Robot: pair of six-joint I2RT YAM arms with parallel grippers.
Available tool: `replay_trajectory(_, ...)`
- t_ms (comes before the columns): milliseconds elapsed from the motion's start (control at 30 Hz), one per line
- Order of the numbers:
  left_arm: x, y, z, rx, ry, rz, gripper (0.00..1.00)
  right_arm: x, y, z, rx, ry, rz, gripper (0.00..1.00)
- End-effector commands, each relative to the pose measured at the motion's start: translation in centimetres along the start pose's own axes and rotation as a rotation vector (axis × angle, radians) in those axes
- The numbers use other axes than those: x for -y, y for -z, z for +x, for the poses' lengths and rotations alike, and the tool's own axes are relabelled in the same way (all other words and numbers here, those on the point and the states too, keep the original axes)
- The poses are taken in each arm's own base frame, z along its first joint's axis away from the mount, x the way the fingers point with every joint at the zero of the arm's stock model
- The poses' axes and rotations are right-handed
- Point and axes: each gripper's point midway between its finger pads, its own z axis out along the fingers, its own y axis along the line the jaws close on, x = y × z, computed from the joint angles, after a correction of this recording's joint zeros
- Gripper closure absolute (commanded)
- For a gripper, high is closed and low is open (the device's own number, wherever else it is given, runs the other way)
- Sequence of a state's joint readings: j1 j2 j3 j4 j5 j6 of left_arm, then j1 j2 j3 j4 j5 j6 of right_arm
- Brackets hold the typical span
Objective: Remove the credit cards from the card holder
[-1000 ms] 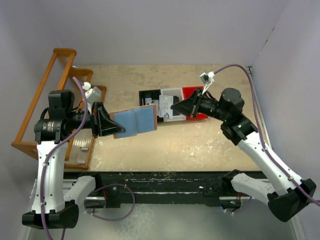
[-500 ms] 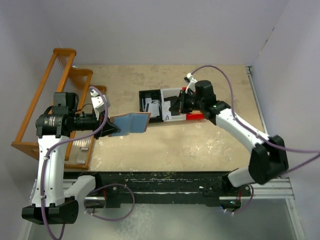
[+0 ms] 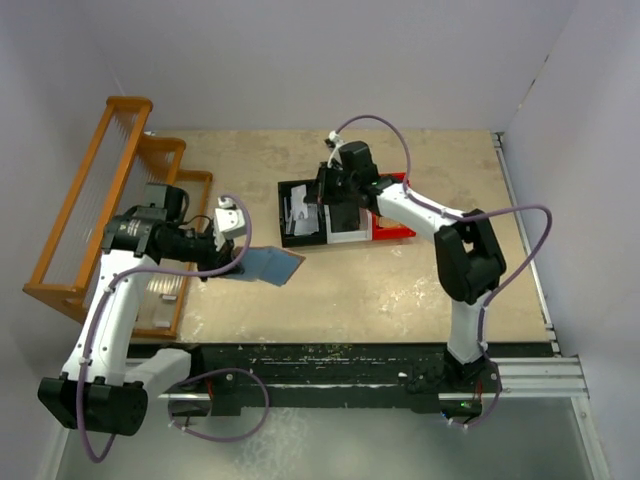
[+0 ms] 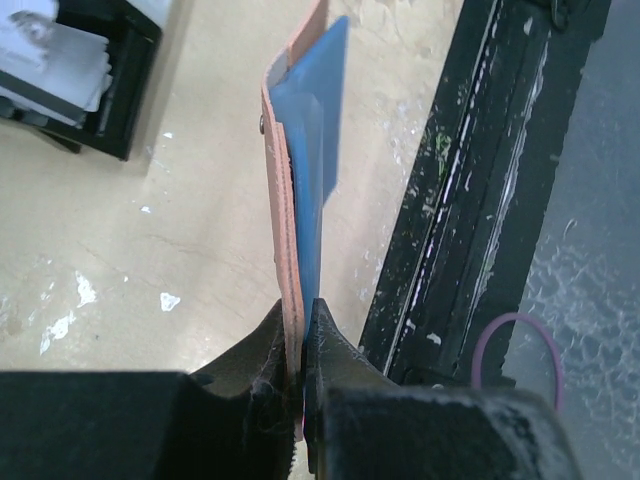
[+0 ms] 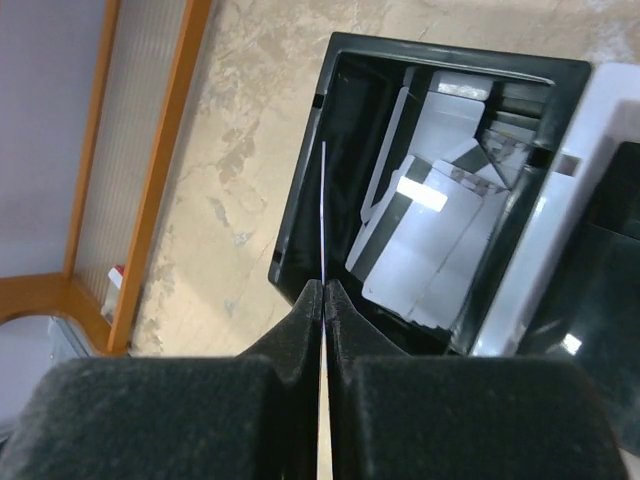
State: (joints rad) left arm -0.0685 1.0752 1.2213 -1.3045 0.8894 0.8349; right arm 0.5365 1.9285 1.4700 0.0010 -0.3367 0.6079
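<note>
No legible text, labels, brands or numbers on anything in view.

The left arm point(image 3: 105, 300) rises from its base at 7 o'clock in the top view, bends at the elbow and points its forearm toward 3 o'clock. There the left gripper point(image 3: 236, 262) has its jaws pinched tight on the edge of the card holder point(image 4: 296, 190). The right arm point(image 3: 470, 260) folds at the elbow and stretches toward 10 o'clock, wrist tipped down, and the right gripper point(image 5: 323, 288) is clamped on a thin credit card point(image 5: 323, 210) held edge-on.
</note>
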Motion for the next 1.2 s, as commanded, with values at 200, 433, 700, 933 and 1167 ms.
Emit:
replay_trajectory(200,-2.0,-3.3,1.1,-0.044,-0.223,-0.017,1.00,0.4,-3.1,-0.3,0.013,0.040,0.118,0.87)
replay_trajectory(433,-3.6,-5.8,4.0,-0.179,-0.327,-0.057,1.00,-1.4,1.3,-3.7,0.129,0.098,0.150,0.35)
replay_trajectory(700,-5.5,-10.6,7.8,-0.435,-0.255,-0.045,1.00,-4.5,11.2,-6.0,0.275,0.142,0.164,0.06)
replay_trajectory(933,-3.4,-12.2,6.3,-0.425,-0.278,-0.001,0.17,-0.3,19.1,-3.1,0.340,0.081,0.293,0.01)
replay_trajectory(1167,-5.4,-10.2,-0.4,-0.201,-0.267,-0.188,0.01,6.8,27.0,-1.9,0.505,0.002,0.607,0.00)
